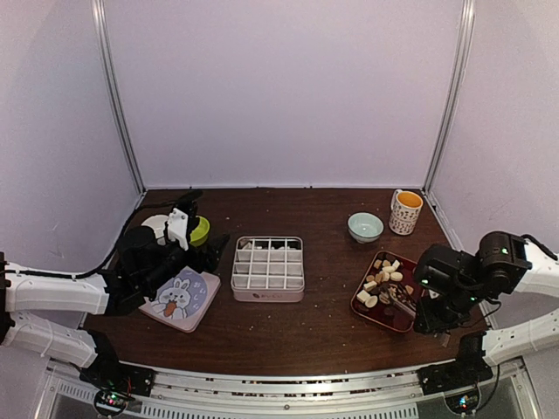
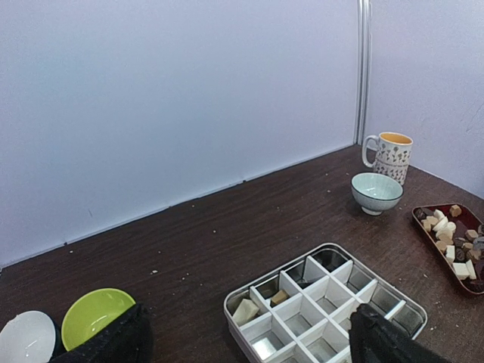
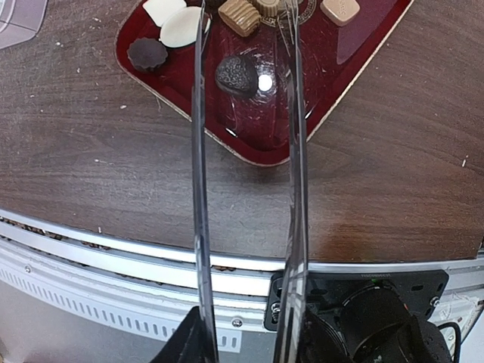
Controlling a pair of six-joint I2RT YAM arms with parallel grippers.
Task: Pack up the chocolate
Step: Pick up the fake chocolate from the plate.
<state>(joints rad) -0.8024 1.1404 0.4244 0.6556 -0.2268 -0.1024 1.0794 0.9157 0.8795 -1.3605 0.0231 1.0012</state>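
The chocolate pieces (image 1: pixel 384 278), cream, tan and dark, lie on a dark red tray (image 1: pixel 362 307) at the right. A white gridded box (image 1: pixel 268 266) stands mid-table; in the left wrist view it (image 2: pixel 355 281) holds a cream piece (image 2: pixel 244 310) and a tan piece (image 2: pixel 279 297). My left gripper (image 1: pixel 212 249) is open and empty beside the box's left edge, its dark fingertips (image 2: pixel 113 342) apart. My right gripper (image 1: pixel 400 301) has long clear fingers (image 3: pixel 198 113) hanging open over the tray (image 3: pixel 340 72), either side of a dark round chocolate (image 3: pixel 237 76) without touching it.
A patterned mug (image 1: pixel 406 211) and a pale blue bowl (image 1: pixel 365 227) stand at the back right. A green bowl (image 1: pixel 200 231) and a white bowl (image 1: pixel 157 225) sit behind my left arm. A lid with a rabbit drawing (image 1: pixel 182 298) lies left of the box. The table's front edge (image 3: pixel 151 249) is near the tray.
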